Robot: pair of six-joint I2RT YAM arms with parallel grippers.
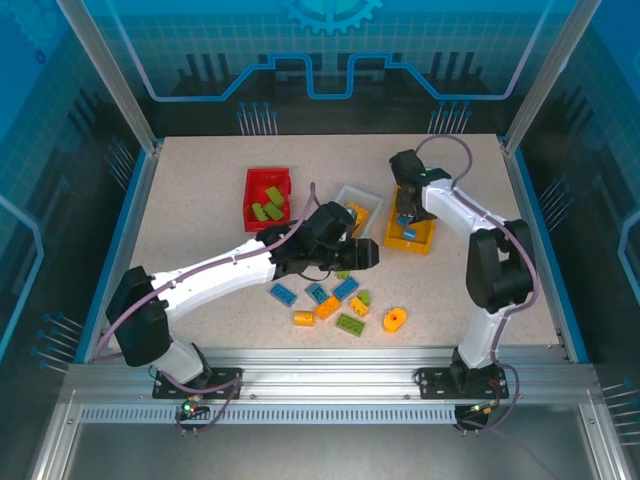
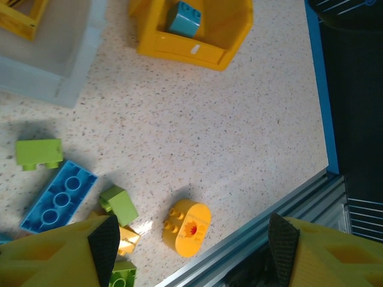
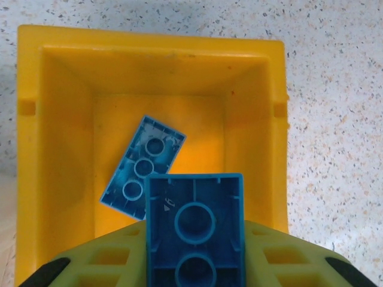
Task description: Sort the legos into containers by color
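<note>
Right claw (image 3: 194, 263): clenched on a blue brick (image 3: 195, 230), held above the yellow bin (image 3: 60, 149), over the near part of its opening. A second blue brick (image 3: 142, 165) lies flat and askew on that bin's floor.

Left claw (image 2: 192, 242): released, fingers (image 2: 105, 242) spread wide. We see it hovering over the counter (image 2: 251, 131), above the right end of the loose bricks (image 1: 327, 305). A rounded orange brick (image 2: 187, 227) lies on the counter below the gap. Left of it we note a small green brick (image 2: 118, 204), a long blue brick (image 2: 58, 195) and another green brick (image 2: 39, 153), all apart from the pads.

Bins, top view: the red bin (image 1: 249, 200) is at the left with green bricks (image 1: 270, 203) inside. The white bin (image 1: 372, 197) is in the middle with orange pieces (image 1: 355, 212). The yellow bin is at the right. The loose bricks, blue, green and orange mixed, sit on the near side of the bins, between the two arms.
</note>
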